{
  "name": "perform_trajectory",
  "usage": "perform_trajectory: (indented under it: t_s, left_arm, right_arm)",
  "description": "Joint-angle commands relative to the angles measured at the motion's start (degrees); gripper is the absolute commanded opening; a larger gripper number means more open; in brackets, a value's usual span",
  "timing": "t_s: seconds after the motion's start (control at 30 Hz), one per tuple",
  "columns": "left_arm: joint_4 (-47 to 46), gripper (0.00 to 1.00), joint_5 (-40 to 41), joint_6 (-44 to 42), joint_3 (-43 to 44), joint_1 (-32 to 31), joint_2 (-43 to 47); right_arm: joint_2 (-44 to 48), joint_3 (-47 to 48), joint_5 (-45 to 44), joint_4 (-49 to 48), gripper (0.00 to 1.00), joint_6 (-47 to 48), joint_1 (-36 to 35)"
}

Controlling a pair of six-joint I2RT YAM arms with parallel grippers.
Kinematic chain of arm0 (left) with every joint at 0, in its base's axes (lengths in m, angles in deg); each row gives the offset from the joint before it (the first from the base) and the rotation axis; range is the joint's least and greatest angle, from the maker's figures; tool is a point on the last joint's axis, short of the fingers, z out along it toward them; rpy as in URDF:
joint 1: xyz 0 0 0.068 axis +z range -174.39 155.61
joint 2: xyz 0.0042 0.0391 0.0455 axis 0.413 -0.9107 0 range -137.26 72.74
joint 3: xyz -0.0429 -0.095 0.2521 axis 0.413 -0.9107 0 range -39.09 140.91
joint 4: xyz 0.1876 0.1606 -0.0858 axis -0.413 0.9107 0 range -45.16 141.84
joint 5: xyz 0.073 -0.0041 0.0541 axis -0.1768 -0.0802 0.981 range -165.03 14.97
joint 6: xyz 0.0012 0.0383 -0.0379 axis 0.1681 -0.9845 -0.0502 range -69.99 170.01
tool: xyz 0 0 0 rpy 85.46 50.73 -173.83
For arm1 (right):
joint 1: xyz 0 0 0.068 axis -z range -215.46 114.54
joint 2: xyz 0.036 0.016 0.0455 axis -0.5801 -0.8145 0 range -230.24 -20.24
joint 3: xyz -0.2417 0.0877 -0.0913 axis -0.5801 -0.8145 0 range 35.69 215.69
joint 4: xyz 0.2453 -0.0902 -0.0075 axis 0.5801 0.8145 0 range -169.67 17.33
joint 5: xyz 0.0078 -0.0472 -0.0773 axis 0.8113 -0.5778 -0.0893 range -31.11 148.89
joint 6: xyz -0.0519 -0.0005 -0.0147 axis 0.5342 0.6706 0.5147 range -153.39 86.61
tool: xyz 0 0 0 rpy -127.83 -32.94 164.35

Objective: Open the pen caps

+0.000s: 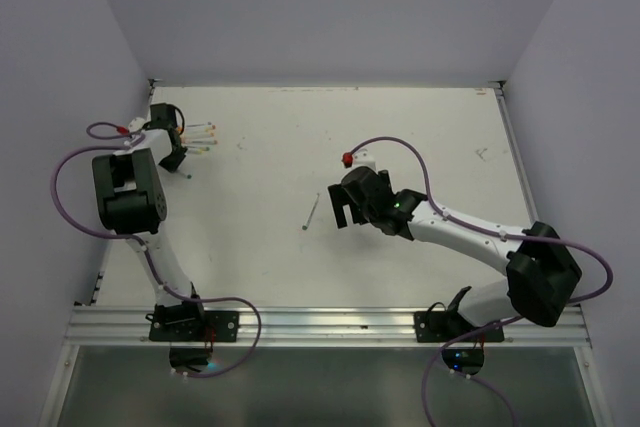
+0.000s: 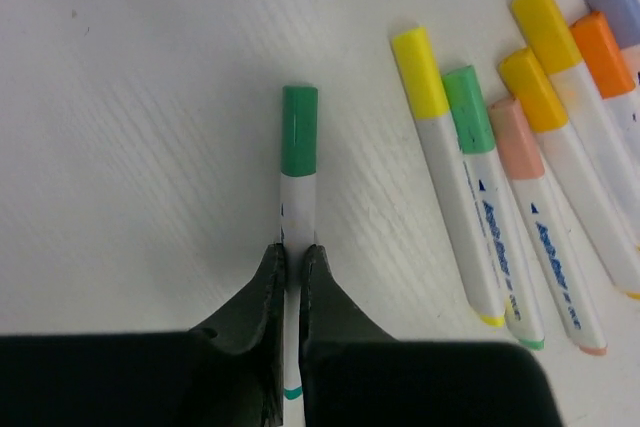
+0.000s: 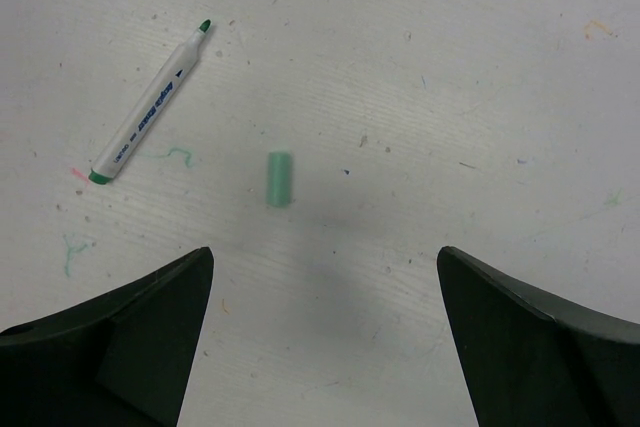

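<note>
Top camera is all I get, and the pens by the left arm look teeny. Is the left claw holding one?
Observer: Yes. The left gripper is shut on the white body of a pen, and its green cap is on.
Operator: What is under the right claw?
Observer: A loose cap, green, lies below the right gripper, which is wide open.
Operator: Is there a pen near it?
Observer: An uncapped pen with a green tip lies apart from that cap, to its left in the right wrist view.

Blue lettering is printed along the white barrels of the pens [image 2: 487, 219] and the uncapped pen [image 3: 148, 105] — none can be read.
</note>
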Motion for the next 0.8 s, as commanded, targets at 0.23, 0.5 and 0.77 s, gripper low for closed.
perform_trajectory:
  t_s: [0.23, 0.5, 0.77]
  left_arm:
    - [-20.34, 0.00, -19.59, -7.30, -28.93, -0.21, 27.51]
    - [-20.60, 0.00, -28.64, -13.98, -33.86, -6.96, 50.12]
    - [-43.24, 0.00, -58.78, -12.05, -47.83, -17.43, 55.49]
  right_arm:
    - [3.80, 1.71, 0.49, 4.37, 0.99, -3.67, 0.24]
    - [5.56, 4.18, 8.56, 6.32, 0.99, -6.39, 0.24]
    - [4.68, 5.58, 20.43, 0.08, 0.97, -8.68, 0.41]
